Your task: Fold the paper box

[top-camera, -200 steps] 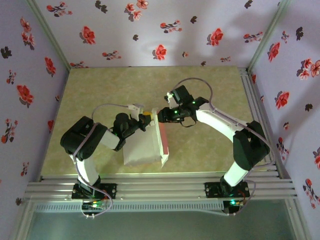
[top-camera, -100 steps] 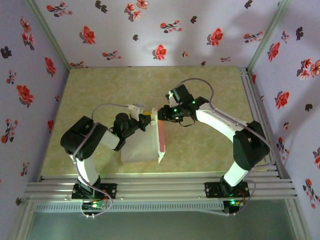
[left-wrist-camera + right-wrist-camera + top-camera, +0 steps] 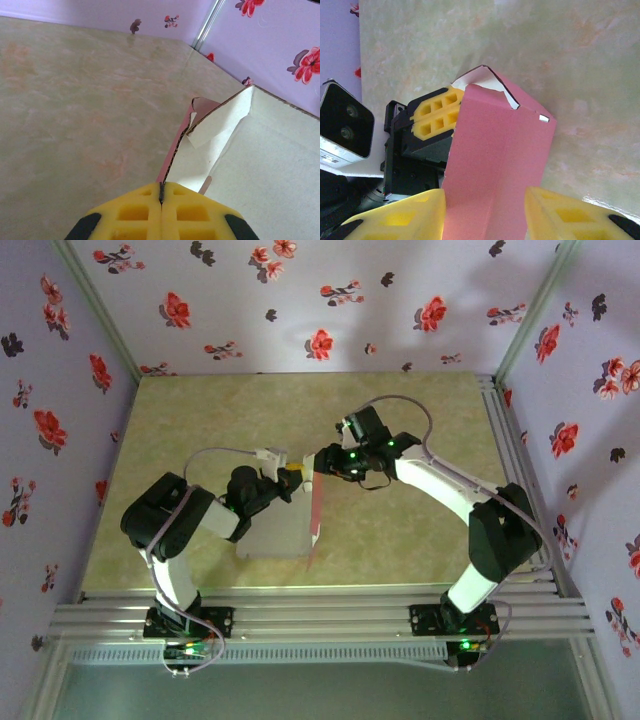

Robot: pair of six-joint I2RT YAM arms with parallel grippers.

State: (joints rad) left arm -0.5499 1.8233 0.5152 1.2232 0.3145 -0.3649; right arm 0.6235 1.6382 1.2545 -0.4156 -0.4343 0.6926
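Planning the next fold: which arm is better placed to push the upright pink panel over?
Right. The right pincer, open, straddles the upright pink panel of the paper box. The left pincer is shut on the box's edge and probably serves best as the anchor.

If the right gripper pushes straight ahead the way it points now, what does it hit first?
Most likely the paper box: its pink panel stands right between the open fingers of the right gripper. The left gripper, clamped on the box's edge, sits beyond the panel, though depth there is hard to judge.
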